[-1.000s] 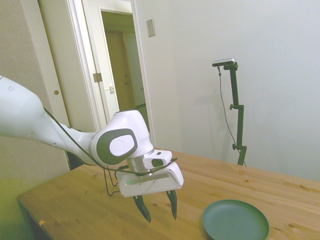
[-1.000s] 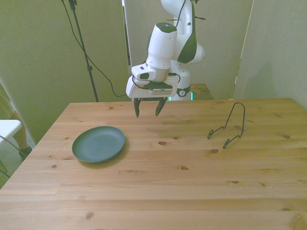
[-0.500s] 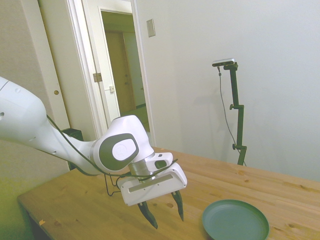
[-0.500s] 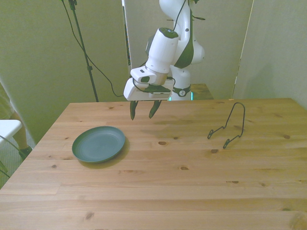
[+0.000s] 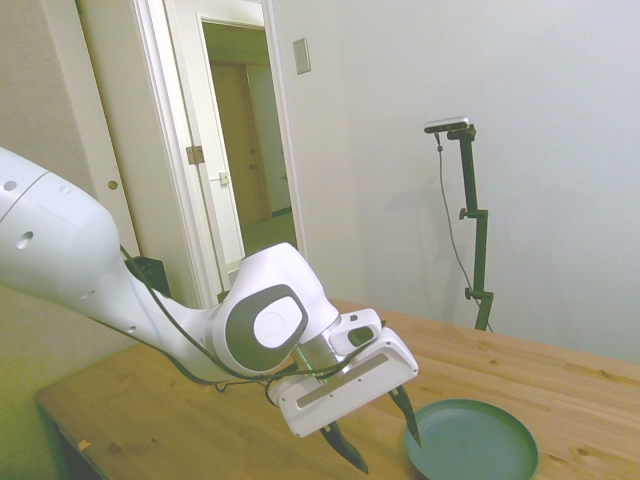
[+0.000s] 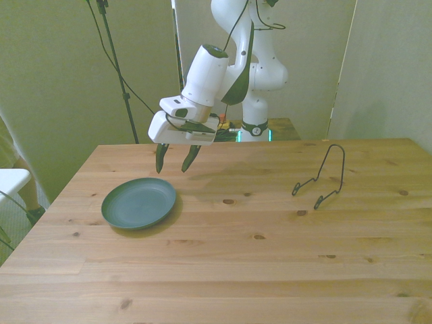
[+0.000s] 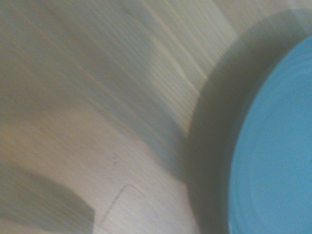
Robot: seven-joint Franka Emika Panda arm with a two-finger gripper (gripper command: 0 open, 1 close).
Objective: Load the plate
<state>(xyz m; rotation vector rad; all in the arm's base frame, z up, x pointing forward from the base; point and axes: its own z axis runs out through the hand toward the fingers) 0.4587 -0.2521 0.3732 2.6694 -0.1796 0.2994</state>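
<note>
Above the plate (image 6: 139,202), near its one o'clock rim, your gripper (image 6: 173,158) hangs tilted with jaws wide and empty, likely readying to grab that edge.

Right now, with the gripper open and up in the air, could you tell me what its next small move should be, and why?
Probably lower toward the plate's far rim. The gripper is open, empty and tilted, above the table just beyond that rim, and the plate lies flat and untouched. The wire rack stands toward the front view's right, so the plate must be grasped first.
</note>
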